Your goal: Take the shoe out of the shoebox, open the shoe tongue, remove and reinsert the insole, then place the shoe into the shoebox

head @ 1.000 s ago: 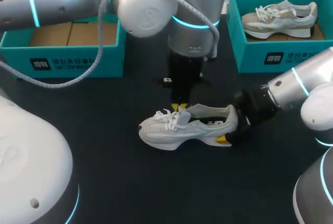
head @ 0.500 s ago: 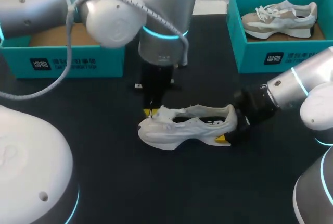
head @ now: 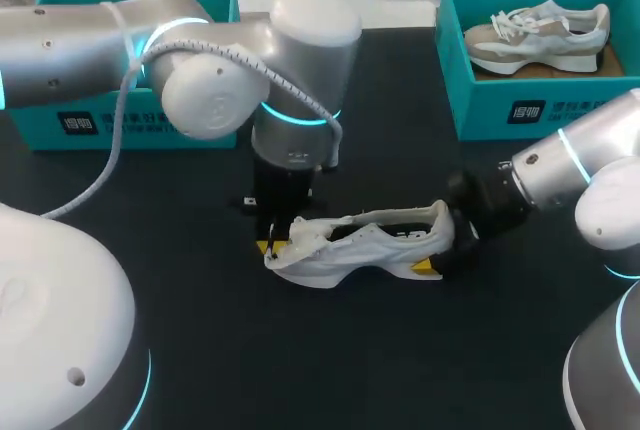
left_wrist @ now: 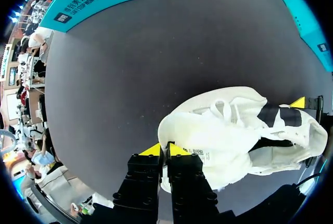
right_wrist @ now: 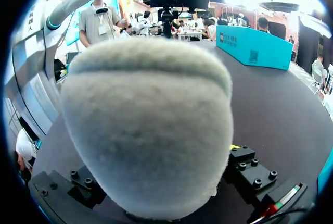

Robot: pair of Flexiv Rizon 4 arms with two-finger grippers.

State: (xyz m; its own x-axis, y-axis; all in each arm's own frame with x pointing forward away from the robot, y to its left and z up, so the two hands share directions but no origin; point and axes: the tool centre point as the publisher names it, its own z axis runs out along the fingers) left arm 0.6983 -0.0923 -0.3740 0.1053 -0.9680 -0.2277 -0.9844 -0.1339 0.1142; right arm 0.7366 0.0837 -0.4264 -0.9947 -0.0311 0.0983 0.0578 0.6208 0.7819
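right jaws' tips behind shoe (right_wrist: 145, 130), shoebox (head: 40, 128) part-covered

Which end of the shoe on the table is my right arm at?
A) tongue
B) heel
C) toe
B: the right arm meets the shoe at its heel, which fills the right wrist view.

Dark matte desk (head: 350, 350) spans the frame. At upper right, an open teal cardboard box (head: 530, 100) stands on it, holding a beige-and-white laced sneaker (head: 540, 35) upright on its sole, toe pointing left.
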